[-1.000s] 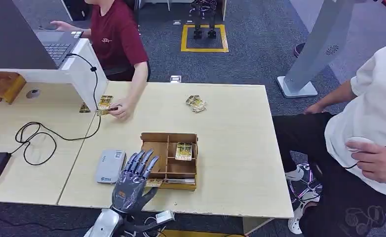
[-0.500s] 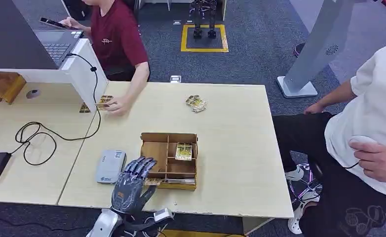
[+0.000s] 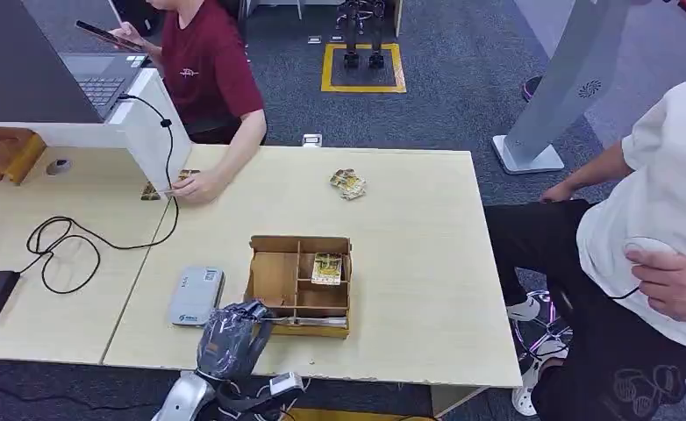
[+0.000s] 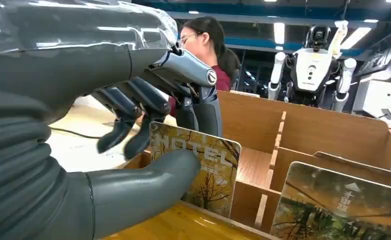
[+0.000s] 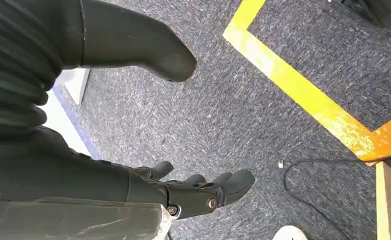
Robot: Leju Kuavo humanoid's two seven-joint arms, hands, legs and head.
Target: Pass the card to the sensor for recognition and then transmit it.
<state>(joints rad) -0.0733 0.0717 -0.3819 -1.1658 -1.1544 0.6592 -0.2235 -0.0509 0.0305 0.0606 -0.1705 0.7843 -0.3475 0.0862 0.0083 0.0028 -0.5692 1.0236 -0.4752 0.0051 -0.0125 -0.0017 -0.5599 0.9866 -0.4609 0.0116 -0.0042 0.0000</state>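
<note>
While the left hand (image 3: 231,338) pinched a card (image 4: 198,167) standing at the wooden box's (image 3: 301,282) 7 o'clock corner on the worktop (image 3: 410,228), the right hand (image 5: 133,145) hung empty with fingers apart over the floor.

At 11 o'clock you have a person in a dark red shirt (image 3: 206,66) holding a phone (image 3: 105,35) up, their other hand resting on the table (image 3: 410,193) by a white partition (image 3: 151,132). A laptop (image 3: 94,83) sits above it. At 9 o'clock a black cable (image 3: 63,241) loops across the desk. At 3 o'clock you see a person in white (image 3: 664,202); at 1 o'clock a grey stand (image 3: 563,88). At 12 o'clock, a yellow floor square (image 3: 363,66).
</note>
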